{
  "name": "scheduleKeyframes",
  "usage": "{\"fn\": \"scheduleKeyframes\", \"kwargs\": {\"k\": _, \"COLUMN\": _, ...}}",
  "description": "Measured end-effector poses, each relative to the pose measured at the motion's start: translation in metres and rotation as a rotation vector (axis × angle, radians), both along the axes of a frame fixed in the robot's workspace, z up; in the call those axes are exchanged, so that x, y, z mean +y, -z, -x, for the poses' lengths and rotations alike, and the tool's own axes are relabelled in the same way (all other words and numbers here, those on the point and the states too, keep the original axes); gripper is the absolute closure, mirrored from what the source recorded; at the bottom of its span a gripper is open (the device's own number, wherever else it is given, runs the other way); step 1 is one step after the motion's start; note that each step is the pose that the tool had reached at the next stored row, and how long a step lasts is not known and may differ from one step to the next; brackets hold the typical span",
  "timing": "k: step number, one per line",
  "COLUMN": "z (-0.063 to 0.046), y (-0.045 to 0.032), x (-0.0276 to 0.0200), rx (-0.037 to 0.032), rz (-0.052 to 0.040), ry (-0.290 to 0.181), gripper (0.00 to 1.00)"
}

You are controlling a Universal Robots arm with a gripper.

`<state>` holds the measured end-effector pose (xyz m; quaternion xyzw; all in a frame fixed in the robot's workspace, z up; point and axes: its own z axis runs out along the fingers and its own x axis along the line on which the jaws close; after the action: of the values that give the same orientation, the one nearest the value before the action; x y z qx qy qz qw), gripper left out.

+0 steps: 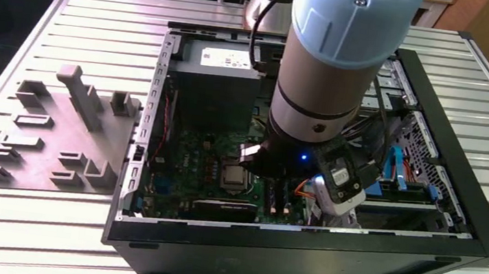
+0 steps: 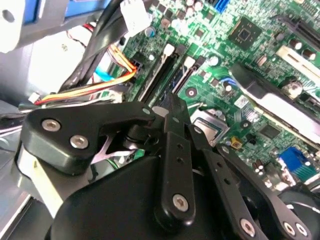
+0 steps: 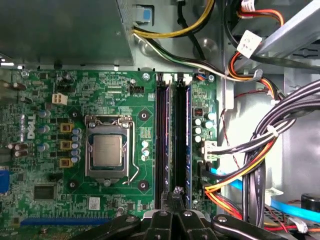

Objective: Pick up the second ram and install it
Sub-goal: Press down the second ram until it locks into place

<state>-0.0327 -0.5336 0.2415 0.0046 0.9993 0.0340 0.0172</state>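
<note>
Your gripper (image 3: 176, 196) is down inside the open computer case (image 1: 461, 177), over the motherboard (image 3: 60, 150), jaws together above the memory slots. The second ram (image 3: 181, 135) seems seated in its slot. It's thin, stiff and fragile: hold its short edges only.

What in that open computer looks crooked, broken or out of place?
Nothing stands out. The gripper sits low over the motherboard, right at the long black memory slots beside the processor socket. The cable bundles lie loosely to one side, clear of the slots. Nothing looks bent or damaged.
</note>
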Motion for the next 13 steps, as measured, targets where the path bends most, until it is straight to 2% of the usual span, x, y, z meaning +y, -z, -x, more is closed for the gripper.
{"fn": "scheduleKeyframes", "kwargs": {"k": 7, "z": 0.0, "y": 0.0004, "x": 0.0172, "rx": 0.0, "rz": 0.0, "ry": 0.0, "gripper": 0.9}}
{"fn": "scheduleKeyframes", "kwargs": {"k": 11, "z": 0.0, "y": 0.0001, "x": 0.022, "rx": 0.0, "rz": -0.0001, "ry": 0.0, "gripper": 0.9}}
{"fn": "scheduleKeyframes", "kwargs": {"k": 13, "z": 0.0, "y": -0.0044, "x": 0.0221, "rx": 0.0, "rz": 0.0001, "ry": 0.0, "gripper": 0.9}}
